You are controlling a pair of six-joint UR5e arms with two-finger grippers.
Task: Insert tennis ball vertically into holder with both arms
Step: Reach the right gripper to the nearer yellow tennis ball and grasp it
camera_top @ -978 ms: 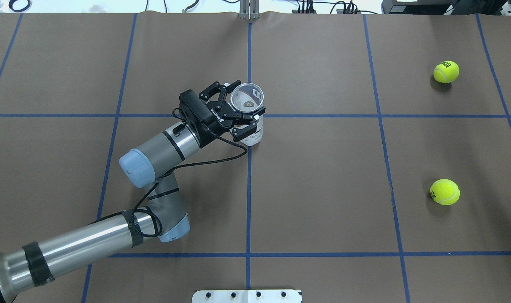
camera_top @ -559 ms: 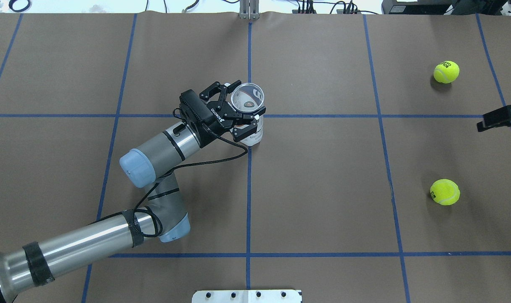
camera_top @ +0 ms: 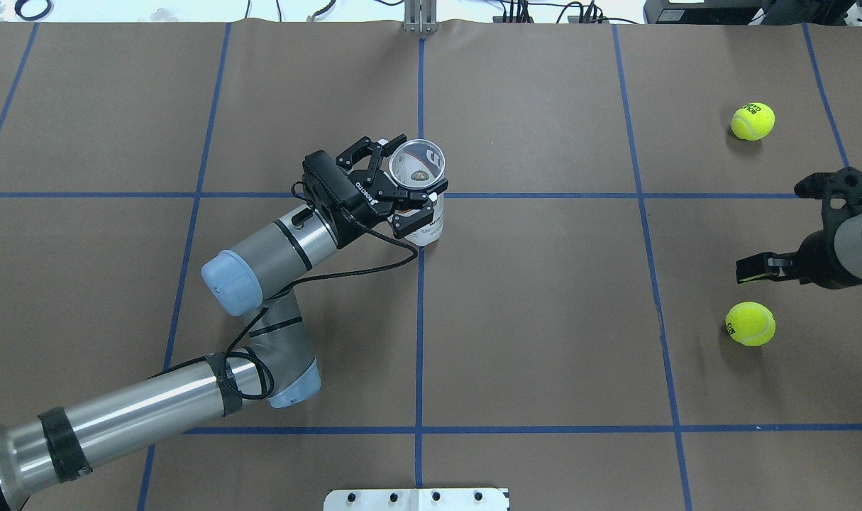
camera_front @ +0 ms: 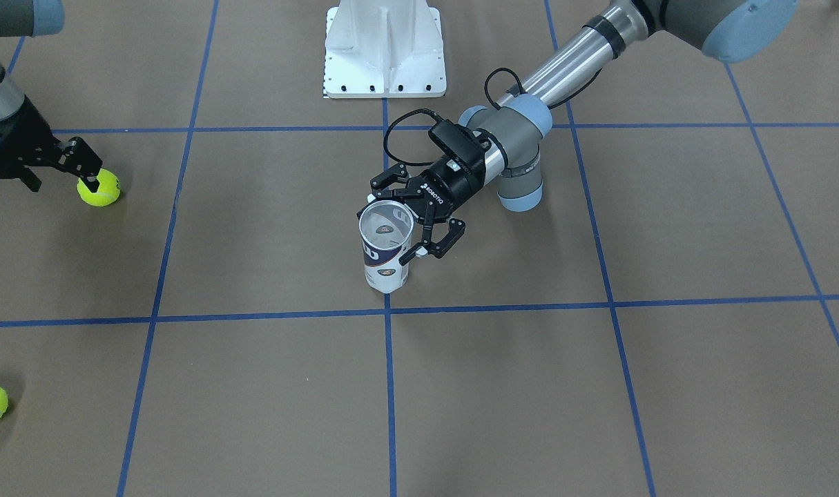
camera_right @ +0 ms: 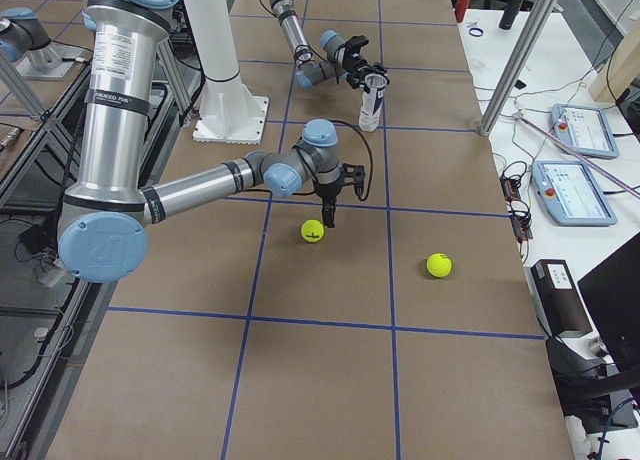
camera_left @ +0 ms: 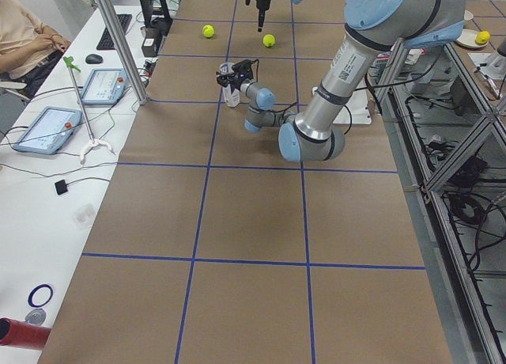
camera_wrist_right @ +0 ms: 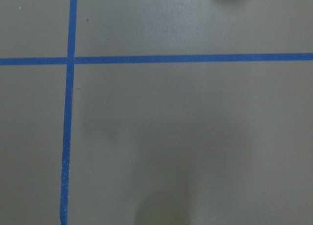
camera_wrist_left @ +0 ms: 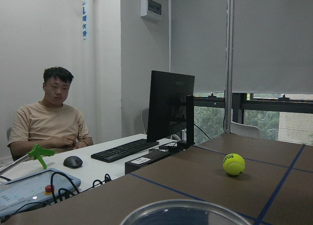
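The holder (camera_top: 417,164), a clear can with a navy-and-white label, stands upright at the table's middle, its open mouth up; it also shows in the front view (camera_front: 384,259). My left gripper (camera_top: 396,188) is open at the holder's side, its fingers (camera_front: 441,243) around the can's upper part. Two yellow tennis balls lie at the right: a near one (camera_top: 750,323) and a far one (camera_top: 753,121). My right gripper (camera_top: 771,231) is open and empty, pointing down between the two balls and closer to the near one (camera_front: 99,190). The holder's rim (camera_wrist_left: 186,213) shows in the left wrist view.
The white pedestal base (camera_front: 384,48) stands at the robot's side of the table. Blue tape lines cross the brown table (camera_top: 544,319). An operators' desk with tablets (camera_right: 580,195) and a metal post (camera_right: 520,55) runs along the far edge.
My right arm has come in from the right edge and moved down toward the near ball. The left gripper and holder have not moved.
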